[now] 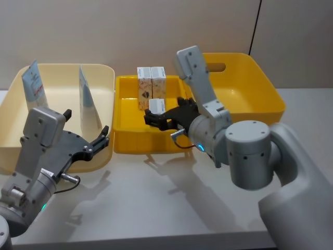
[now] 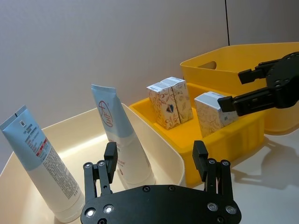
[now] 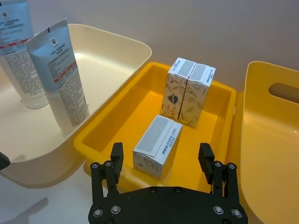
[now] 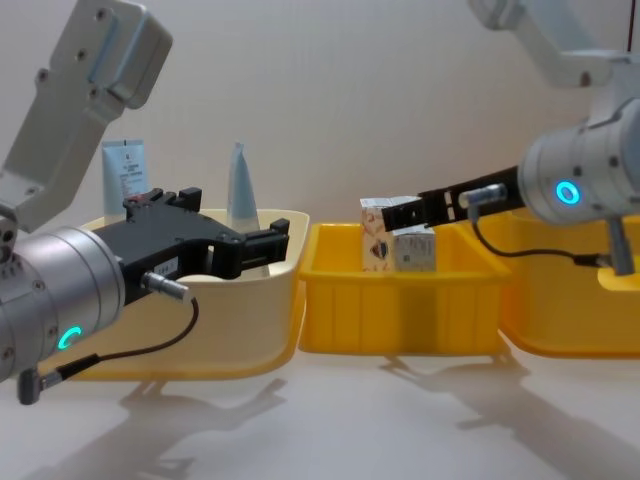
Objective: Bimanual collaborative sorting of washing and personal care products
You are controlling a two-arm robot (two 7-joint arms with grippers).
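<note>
On the left of the bench [image 1: 156, 203] sits the cream bin [image 1: 104, 73]. The first tube [image 1: 33, 83] and the second tube [image 1: 88, 101] stand in it with their flat ends up, a little tilted. Both tubes are in one bin, so I think this is the place for tubes.

The left gripper [image 2: 155, 150] hangs at the near side of that bin. Its fingers are wide apart and hold nothing. I think it is ready for its turn.

In the middle is the small yellow tray [image 1: 125, 141], just beside the cream bin. The first carton [image 1: 144, 83] and the second carton [image 1: 158, 83] stand at the back of it, side by side and touching. That neat pair makes me think the tray is the place for cartons.

The third carton [image 1: 157, 105] sits nearer the front of the tray. The right gripper [image 3: 161, 151] reaches over the tray with a finger on each side of this carton. The fingers are apart and do not squeeze it. It may be letting go or getting ready to pinch; I cannot tell which.

On the right is the big yellow bin [image 1: 263, 78], next to the tray.
</note>
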